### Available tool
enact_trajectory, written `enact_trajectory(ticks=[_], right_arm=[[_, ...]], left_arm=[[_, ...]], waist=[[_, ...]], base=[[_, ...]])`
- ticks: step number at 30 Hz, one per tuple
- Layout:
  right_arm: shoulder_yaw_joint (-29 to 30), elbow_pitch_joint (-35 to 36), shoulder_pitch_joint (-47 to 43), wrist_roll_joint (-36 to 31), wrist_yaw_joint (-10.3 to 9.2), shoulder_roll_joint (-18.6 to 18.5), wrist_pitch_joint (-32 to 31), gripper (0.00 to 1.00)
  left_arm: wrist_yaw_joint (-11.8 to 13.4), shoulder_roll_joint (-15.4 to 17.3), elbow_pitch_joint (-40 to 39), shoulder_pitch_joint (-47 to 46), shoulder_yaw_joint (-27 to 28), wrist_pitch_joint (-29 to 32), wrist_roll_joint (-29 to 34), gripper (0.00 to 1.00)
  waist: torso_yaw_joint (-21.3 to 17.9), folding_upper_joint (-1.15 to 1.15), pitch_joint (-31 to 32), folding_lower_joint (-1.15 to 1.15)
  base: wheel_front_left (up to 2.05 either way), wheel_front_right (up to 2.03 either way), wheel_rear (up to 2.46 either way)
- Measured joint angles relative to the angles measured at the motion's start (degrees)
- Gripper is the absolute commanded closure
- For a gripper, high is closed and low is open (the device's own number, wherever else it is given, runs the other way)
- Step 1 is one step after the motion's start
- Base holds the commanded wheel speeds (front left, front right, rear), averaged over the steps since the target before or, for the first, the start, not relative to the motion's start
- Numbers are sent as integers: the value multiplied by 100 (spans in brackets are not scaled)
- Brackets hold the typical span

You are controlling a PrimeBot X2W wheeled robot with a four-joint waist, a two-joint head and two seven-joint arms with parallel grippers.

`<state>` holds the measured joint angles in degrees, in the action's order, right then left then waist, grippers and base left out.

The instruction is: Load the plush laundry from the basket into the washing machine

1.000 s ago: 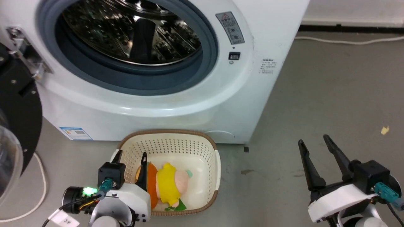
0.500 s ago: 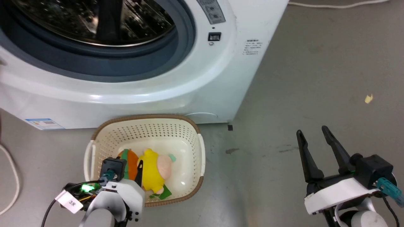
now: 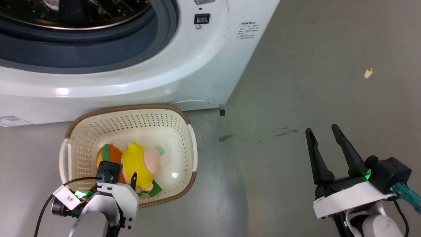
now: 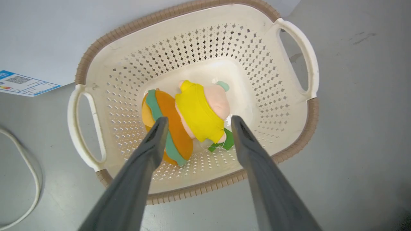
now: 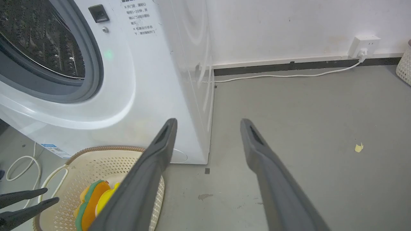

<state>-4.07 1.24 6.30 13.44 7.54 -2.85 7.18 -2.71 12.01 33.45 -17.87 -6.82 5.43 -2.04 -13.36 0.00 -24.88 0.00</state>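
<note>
Jaws apart on left gripper [image 4: 199, 118] over plush laundry [image 4: 189, 109] in basket [image 4: 244, 51] — right gripper [image 3: 322, 128] too.

1. My left gripper [image 4: 199, 119] points steeply downward, both long dark fingers spread wide, gripping nothing.
2. Its white left wrist [image 3: 115, 200] sits low at my left.
3. My right gripper [image 3: 321, 129] points forward, fingers parted in a V, empty.
4. Its white right wrist [image 3: 348, 197] sits low at my right.
</note>
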Motion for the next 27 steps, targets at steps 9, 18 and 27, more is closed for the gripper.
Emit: enact_trajectory(ticks=[9, 18, 27], right_arm=[[44, 0, 155, 226, -1, 1, 108, 0], [82, -9, 336, 387, -1, 0, 205, 0], [54, 0, 475, 602, -1, 0, 312, 0]], left_arm=[[-46, 215, 482, -407, -94, 115, -80, 0], [-24, 470, 937, -1020, -153, 268, -177, 0], [-60, 680, 1432, -1533, -435, 575, -167, 0]], waist=[[-165, 0, -438, 0], [-297, 0, -927, 0], [-450, 0, -1377, 0]], base=[[0, 0, 0], [0, 0, 0], [0, 0, 0]])
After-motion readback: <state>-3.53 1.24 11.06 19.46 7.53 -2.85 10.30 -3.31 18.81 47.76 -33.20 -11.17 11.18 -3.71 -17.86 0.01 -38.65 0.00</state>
